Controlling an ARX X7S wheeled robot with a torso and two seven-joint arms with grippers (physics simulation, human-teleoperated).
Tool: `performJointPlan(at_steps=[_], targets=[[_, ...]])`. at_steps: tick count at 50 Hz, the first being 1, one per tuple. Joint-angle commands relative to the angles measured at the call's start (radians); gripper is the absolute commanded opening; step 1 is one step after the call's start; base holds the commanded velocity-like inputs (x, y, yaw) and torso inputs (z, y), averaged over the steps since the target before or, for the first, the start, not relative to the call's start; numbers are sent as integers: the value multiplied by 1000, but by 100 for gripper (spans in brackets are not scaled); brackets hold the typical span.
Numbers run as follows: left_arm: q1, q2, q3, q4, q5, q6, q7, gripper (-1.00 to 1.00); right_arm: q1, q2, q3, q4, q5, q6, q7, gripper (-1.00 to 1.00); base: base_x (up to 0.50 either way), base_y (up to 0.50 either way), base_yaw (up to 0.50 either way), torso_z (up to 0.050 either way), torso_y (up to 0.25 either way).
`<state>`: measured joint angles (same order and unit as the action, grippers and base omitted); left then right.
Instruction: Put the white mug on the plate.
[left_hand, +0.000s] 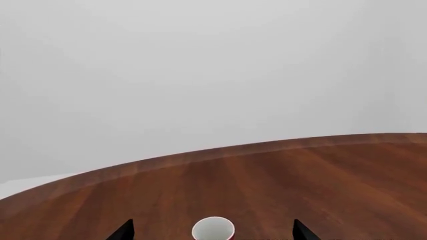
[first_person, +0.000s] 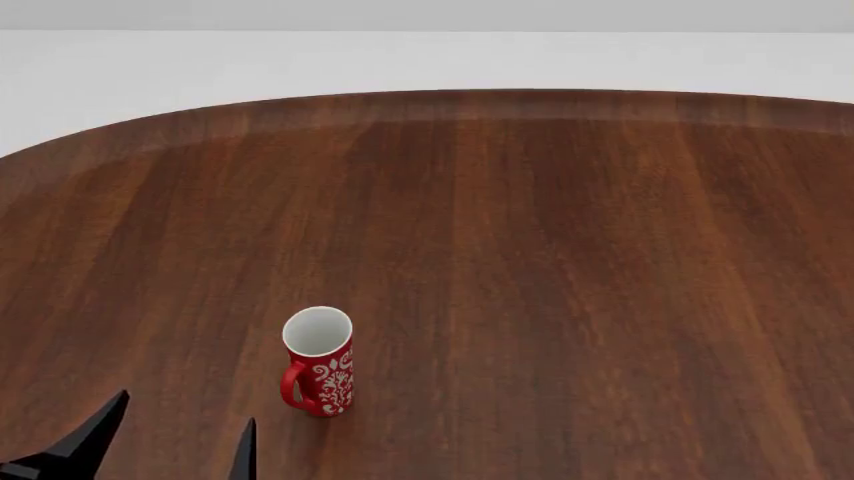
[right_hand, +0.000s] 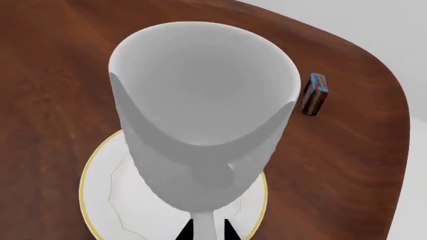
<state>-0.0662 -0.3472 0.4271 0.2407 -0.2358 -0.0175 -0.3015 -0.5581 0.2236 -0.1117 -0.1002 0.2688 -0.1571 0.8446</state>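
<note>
My right gripper (right_hand: 208, 231) has its two black fingertips closed on the handle of the white mug (right_hand: 200, 100), which hangs upright over the plate (right_hand: 117, 200); whether they touch I cannot tell. The mug's inside looks empty. My left gripper (first_person: 167, 445) is spread wide and holds nothing, with the red mug (first_person: 319, 362), empty too, just ahead of it. Everything sits on a dark wooden table (first_person: 561, 250) against pale grey surroundings. A small box (right_hand: 315, 94) stands near the table's edge.
</note>
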Motion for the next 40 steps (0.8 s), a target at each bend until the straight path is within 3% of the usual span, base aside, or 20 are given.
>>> performJointPlan(at_steps=[1,40], targets=[[0,-4,4,8,10,-14,-13,100,38,6,-9,46,-1,-4,-24,-100,0,0,0,0,0],[21,-16,15,46,16,-28,-41,100,84,10,-20,145,29,-36,-49,-100,0,0,0,0,0]])
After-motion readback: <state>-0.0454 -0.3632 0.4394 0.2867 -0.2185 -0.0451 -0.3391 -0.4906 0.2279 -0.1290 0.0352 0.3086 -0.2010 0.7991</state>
